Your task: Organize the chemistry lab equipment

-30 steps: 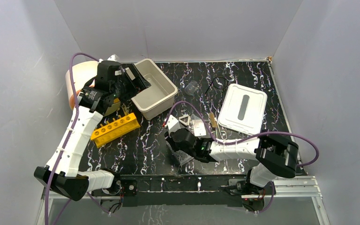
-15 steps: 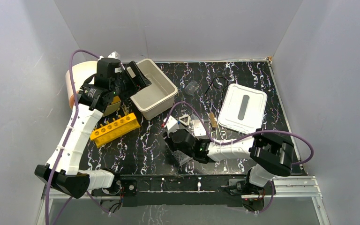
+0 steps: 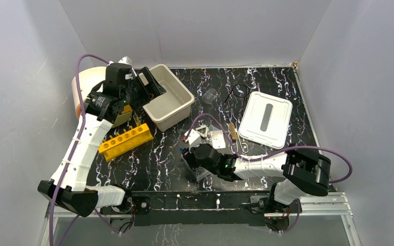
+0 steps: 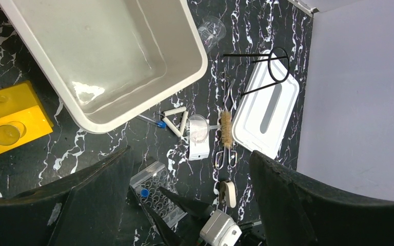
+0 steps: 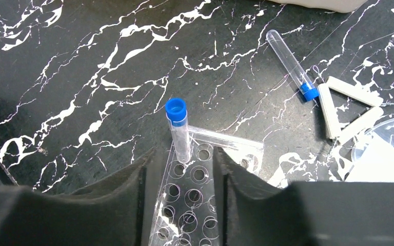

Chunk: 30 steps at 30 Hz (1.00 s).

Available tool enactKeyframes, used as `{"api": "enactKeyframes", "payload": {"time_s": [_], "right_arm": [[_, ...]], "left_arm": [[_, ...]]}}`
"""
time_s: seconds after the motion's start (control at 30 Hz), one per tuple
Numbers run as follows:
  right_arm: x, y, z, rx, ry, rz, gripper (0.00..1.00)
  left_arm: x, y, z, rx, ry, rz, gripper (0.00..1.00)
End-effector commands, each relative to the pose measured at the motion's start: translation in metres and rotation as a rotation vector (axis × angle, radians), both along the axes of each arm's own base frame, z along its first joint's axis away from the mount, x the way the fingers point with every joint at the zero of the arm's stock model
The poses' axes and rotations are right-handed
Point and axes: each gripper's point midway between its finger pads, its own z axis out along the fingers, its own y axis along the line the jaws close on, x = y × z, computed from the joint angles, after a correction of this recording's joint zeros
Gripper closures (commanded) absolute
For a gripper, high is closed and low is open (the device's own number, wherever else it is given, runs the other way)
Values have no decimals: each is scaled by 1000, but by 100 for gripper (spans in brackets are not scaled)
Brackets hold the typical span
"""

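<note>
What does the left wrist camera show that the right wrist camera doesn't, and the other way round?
Only the left wrist view shows the inside of the beige tub, the yellow tube rack, the small clear beaker, the black wire stand, the white slotted lid and a brush. Only the right wrist view shows the round wells of the clear well tray plainly, with the blue-capped tube standing in one at its end. Both show that tray, that tube, a second capped tube lying on the table and the white triangle.

Apparently the right gripper (image 3: pixel 191 157) overhangs clear well tray (image 3: pixel 200 175); yellow rack (image 3: pixel 126 141) apart.
</note>
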Motion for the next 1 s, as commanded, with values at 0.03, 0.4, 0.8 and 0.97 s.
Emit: {"api": "enactKeyframes", "payload": {"time_s": [0.03, 0.4, 0.8, 0.97], "right_arm": [[-2, 19, 53, 120, -13, 21, 39], [14, 38, 48, -33, 61, -54, 31], [26, 38, 21, -191, 146, -115, 51], [30, 43, 26, -193, 144, -104, 58]], "left_arm": [[-9, 1, 12, -11, -23, -11, 18], [-16, 18, 25, 29, -50, 47, 17], [-16, 43, 37, 137, -56, 128, 17], [-17, 42, 36, 131, -65, 122, 17]]}}
